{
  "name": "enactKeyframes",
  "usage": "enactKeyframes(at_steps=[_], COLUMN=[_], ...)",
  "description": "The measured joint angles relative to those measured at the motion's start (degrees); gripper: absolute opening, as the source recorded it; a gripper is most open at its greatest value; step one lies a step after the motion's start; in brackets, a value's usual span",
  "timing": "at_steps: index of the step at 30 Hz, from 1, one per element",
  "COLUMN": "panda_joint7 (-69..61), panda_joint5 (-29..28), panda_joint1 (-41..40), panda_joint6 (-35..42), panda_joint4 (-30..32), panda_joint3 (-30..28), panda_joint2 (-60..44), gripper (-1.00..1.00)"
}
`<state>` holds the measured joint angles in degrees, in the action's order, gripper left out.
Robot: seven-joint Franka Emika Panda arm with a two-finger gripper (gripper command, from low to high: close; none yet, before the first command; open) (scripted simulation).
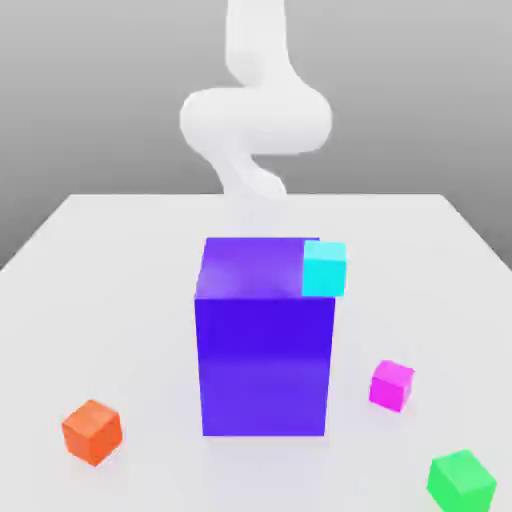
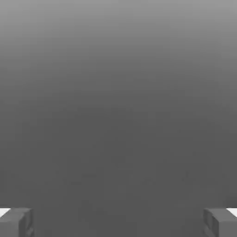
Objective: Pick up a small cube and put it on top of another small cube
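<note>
From my end, the arm [image 1: 256,120] came down through the top centre of the exterior view, its upper part cut off by the frame edge, and its pale links washed into the bright background so that I could hardly trace their outlines. Its lower end faded out just above the large blue-purple block [image 1: 265,365] in the middle of the frame. In the hand view, I had the claw [image 2: 118,223] released, its two tips well apart at the lower corners and each cropped by the frame. Between them I saw only plain grey shading, with nothing gripped. The magenta cube [image 1: 391,386] sat on the pale surface [image 1: 130,270], right of the block and apart from it, in the lower right of the exterior view. The cyan cube [image 1: 324,269] overlapped the block's upper right corner and hid it; I could not tell whether they touched. The green cube [image 1: 462,484] lay farther into the lower right corner, its base clipped by the bottom edge. The orange cube [image 1: 92,433] stood at the lower left, fully visible.
</note>
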<state>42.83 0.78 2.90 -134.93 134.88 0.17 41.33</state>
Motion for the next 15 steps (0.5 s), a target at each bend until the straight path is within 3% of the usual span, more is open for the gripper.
enactKeyframes(at_steps=[15], panda_joint7=[-19.46], panda_joint5=[3.24], panda_joint1=[17.15], panda_joint6=[-21.95], panda_joint4=[20.80], panda_joint3=[6.09], panda_joint2=[-32.20], gripper=[0.00])
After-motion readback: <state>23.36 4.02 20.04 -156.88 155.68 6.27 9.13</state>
